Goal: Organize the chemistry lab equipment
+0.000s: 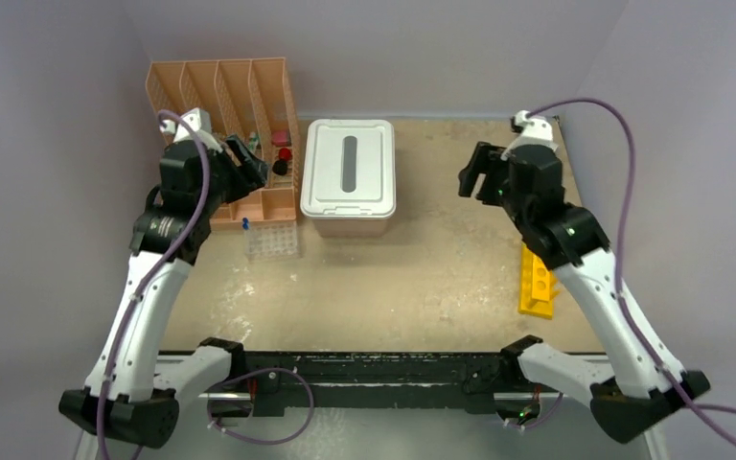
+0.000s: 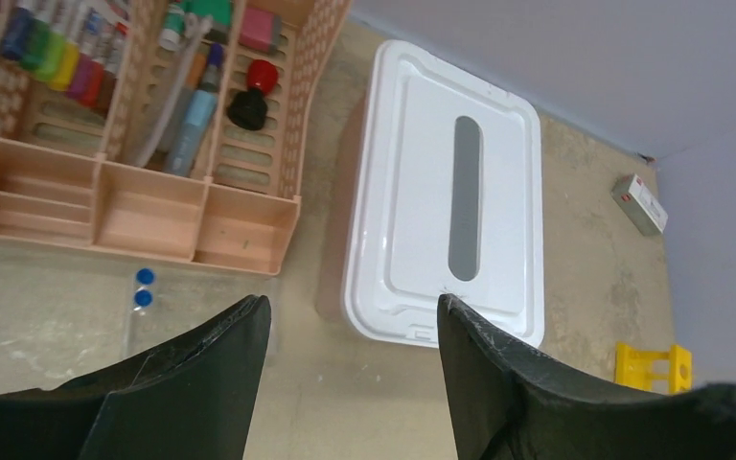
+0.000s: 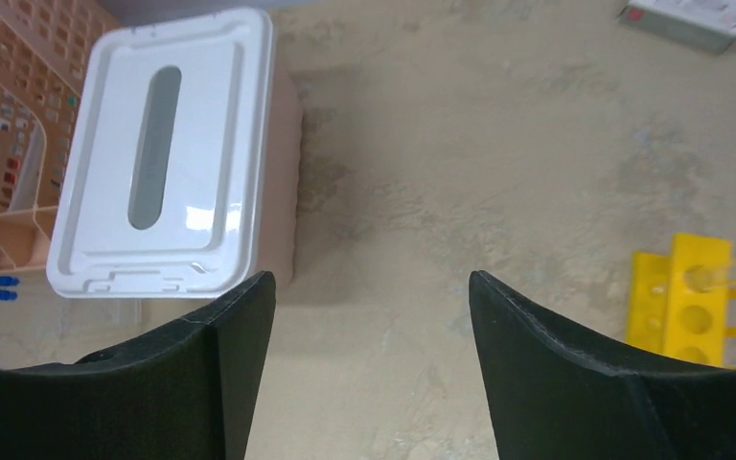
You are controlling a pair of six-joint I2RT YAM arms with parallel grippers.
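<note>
Clear tube tray [image 1: 273, 241], blue caps [image 2: 145, 277] at edge, peach organizer [image 2: 240, 230] holding markers [image 2: 53, 53], both jaws apart

A peach slotted file organizer [image 1: 235, 91] is noted at the far left of the stained beige table [image 1: 441, 278], its low front compartments turned toward the near edge. Just beside it on the right, a pink rectangular bin [image 1: 350, 228] is seen closed by a white lid [image 1: 374, 168] with a long grey slot. A small grey-and-white box [image 2: 639, 203] is recorded near the far right corner, well apart from the bin.
</note>
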